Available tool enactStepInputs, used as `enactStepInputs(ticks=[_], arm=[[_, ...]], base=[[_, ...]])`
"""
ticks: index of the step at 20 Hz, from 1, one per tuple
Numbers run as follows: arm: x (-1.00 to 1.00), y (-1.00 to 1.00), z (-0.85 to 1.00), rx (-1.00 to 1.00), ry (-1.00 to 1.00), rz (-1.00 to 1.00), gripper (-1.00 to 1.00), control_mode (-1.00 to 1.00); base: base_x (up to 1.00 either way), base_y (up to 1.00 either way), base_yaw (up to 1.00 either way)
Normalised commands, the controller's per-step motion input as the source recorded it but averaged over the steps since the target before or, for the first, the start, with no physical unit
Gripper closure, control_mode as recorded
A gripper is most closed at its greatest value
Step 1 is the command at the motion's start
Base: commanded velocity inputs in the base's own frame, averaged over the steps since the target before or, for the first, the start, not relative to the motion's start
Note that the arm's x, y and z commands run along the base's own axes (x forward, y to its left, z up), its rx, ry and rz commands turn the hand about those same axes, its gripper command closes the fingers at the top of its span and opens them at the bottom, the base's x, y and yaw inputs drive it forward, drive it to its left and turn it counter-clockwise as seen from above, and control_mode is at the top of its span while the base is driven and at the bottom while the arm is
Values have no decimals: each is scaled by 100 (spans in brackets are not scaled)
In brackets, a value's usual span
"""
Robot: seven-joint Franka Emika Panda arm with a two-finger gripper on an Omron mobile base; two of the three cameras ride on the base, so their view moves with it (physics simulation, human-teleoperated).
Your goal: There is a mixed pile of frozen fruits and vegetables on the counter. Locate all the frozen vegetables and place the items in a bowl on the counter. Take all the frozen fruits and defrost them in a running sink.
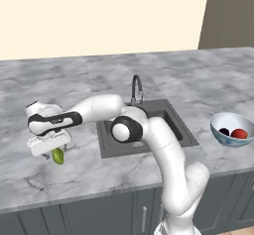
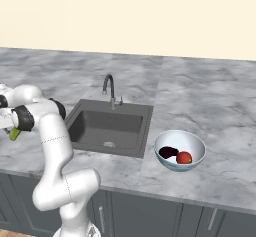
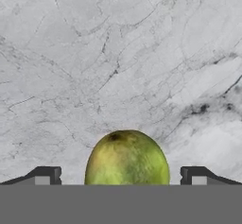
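The yellow-green oval fruit (image 3: 126,158) sits between my gripper's (image 3: 120,176) two fingertips, with a gap on each side, so the gripper is open. From the left base view the gripper (image 1: 53,148) hangs over the fruit (image 1: 58,155) on the counter (image 1: 74,75), left of the sink (image 1: 176,125). The fruit (image 2: 15,133) also peeks out under the hand at the far left of the right base view. The pale blue-white bowl (image 1: 218,122) right of the sink holds the dark eggplant (image 1: 224,131) and the red ball (image 1: 239,133). The orange ball is hidden.
A curved metal tap (image 1: 136,88) stands behind the sink basin (image 2: 110,126). My arm crosses over the left part of the sink. The bowl (image 2: 197,143) is near the counter's front edge. A tall brown panel (image 1: 230,13) rises at the back right.
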Motion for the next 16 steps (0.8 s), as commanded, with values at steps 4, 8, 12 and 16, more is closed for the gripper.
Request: enactStepInputs(ticks=[4, 8, 12, 16], arm=[[-1, -10, -13, 0, -3, -1, 100, -100], [0, -9, -4, 0, -1, -2, 100, -100], [-8, -61, 13, 0, -6, -6, 100, -100], [-26, -79, 45, 5, -17, -2, 100, -100]], base=[[0, 0, 0], [0, 0, 0], [0, 0, 0], [0, 0, 0]])
